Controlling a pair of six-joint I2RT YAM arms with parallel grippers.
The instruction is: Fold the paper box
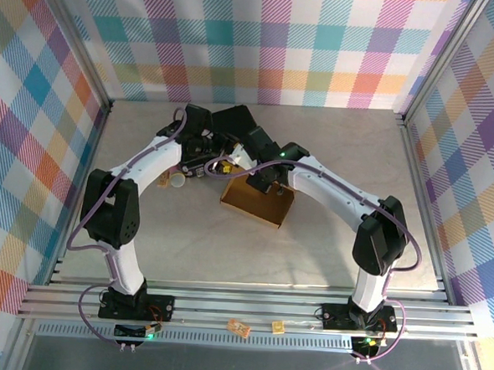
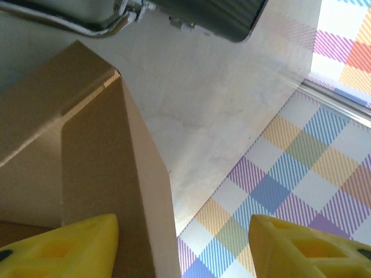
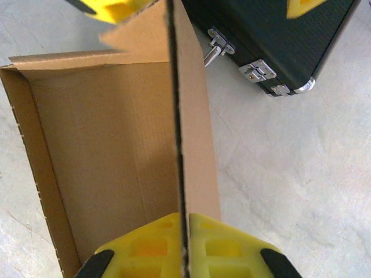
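In the middle of the table (image 1: 358,158), the paper box (image 1: 258,204) sits half-formed, open side up, just in front of the black case (image 1: 234,121), and both arms lean in over it. Right gripper (image 3: 184,231) is clamped hard on one upright side wall. Its wrist view looks straight down the cardboard edge, with a yellow pad (image 3: 145,249) pressed on the inside face and its partner on the outside, no gap at all. That wall stands vertical, with the box floor and far wall opening out to the left of it and bare table to the right. Over to the left gripper (image 2: 184,231): jaws part open, released, gripping nothing. It straddles a raised corner of the box, one yellow finger (image 2: 64,249) inside the cardboard, the other well clear on the outside. Whether that inner finger actually touches the board, can't tell. The case lies just beyond the box, its metal latches (image 3: 258,70) facing the cardboard, close but apart. Down on the front rail (image 1: 306,310), a couple of small tan scraps (image 1: 238,327) lie loose, well away from the action
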